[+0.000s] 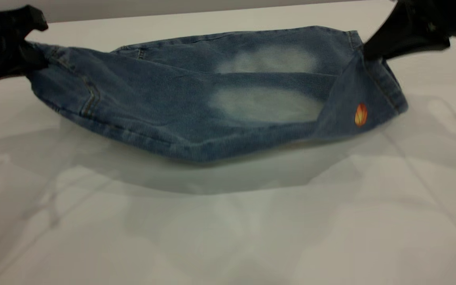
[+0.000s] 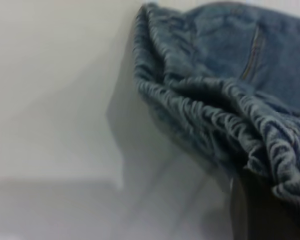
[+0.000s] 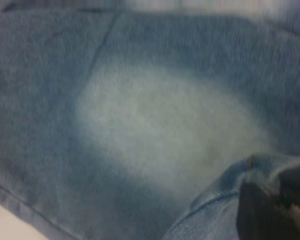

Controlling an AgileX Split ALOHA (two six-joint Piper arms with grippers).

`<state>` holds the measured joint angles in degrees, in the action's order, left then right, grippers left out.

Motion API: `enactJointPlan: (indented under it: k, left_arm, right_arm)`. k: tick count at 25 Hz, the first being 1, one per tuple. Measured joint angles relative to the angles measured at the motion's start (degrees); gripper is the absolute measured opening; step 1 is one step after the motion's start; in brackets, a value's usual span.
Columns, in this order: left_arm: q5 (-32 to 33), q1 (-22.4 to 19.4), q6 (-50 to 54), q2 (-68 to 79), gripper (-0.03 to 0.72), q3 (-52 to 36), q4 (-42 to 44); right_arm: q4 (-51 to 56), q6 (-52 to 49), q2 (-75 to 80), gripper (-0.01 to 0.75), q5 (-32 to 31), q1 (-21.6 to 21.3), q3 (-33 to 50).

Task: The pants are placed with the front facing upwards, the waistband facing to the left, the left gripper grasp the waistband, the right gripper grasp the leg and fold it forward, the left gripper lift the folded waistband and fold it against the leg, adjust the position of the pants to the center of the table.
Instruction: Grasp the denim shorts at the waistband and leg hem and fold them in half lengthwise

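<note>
The blue denim pants (image 1: 172,114) hang stretched between my two grippers and sag in the middle, low over the white table (image 1: 228,229). At the far left, my left gripper (image 1: 30,59) is shut on the waistband (image 1: 48,55). The left wrist view shows the puckered waistband (image 2: 215,120) bunched against my left gripper (image 2: 270,210). At the upper right, my right gripper (image 1: 366,53) is shut on the leg end (image 1: 386,87), whose hem corner is turned down. In the right wrist view, that folded hem sits at my right gripper (image 3: 270,210), nearer than a pale faded oval (image 3: 155,120).
A small orange emblem (image 1: 361,114) shows on the turned-down leg corner. A broad shadow (image 1: 212,174) lies on the table under the pants. The table's far edge (image 1: 172,16) runs just behind the pants.
</note>
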<state>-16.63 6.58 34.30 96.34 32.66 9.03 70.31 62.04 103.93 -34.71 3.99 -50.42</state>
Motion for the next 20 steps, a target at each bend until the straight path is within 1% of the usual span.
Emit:
enactJointPlan:
  k: [8,16,20]
  left_arm:
    - [-0.2,0.0,0.1,0.8,0.123,4.6,0.0]
    - [-0.8,0.0,1.1,6.7,0.123,8.6,0.0]
    - [-1.3,0.0,1.2,9.7,0.123,11.2,0.0]
  right_arm:
    - [-5.4,-6.4,0.0,0.01,-0.3,-0.5,-7.1]
    - [-6.3,-6.3,0.1,0.013,-1.3,-3.7,-10.5]
    - [-6.3,-6.1,0.2,0.013,-1.2,-4.0,-12.5]
